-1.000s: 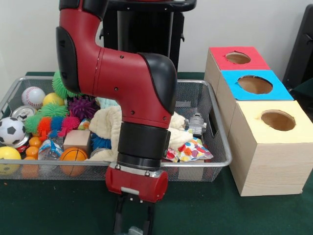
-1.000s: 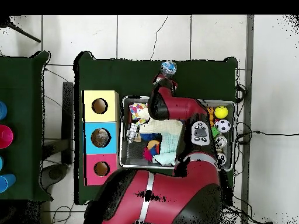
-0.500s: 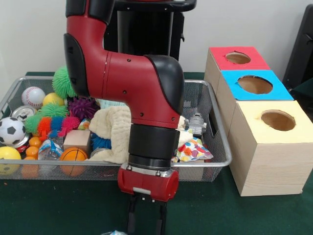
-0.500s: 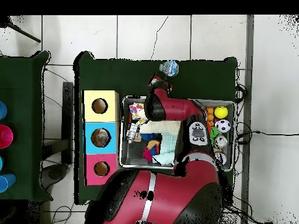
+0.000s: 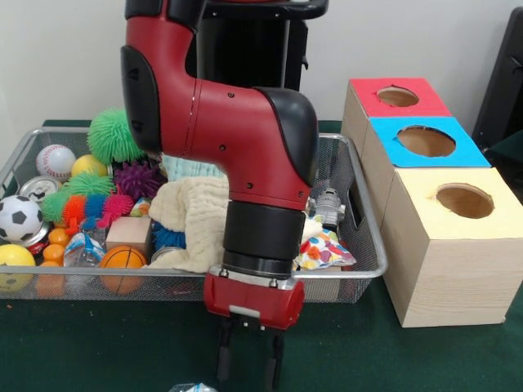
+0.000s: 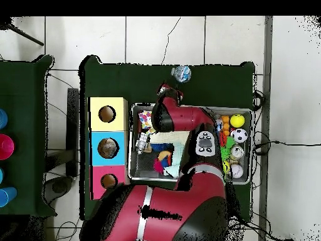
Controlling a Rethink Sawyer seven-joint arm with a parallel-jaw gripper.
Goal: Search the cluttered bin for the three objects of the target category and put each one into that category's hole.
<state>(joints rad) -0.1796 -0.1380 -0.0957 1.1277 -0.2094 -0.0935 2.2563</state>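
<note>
The gripper (image 5: 248, 363) hangs over the green cloth in front of the bin (image 5: 359, 214), its two fingers spread and empty. A clear bottle (image 6: 181, 73) lies on the cloth just beside it, outside the bin (only its top edge shows in the front view). The bin holds balls (image 5: 20, 219), spiky toys (image 5: 113, 137), rags (image 5: 192, 214) and a small robot figure (image 5: 328, 204). Three boxes (image 5: 458, 245) with holes stand beside it.

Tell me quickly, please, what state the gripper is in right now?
Gripper: open and empty, its fingers apart over the green cloth outside the bin, with a crumpled bottle lying beside it.
</note>
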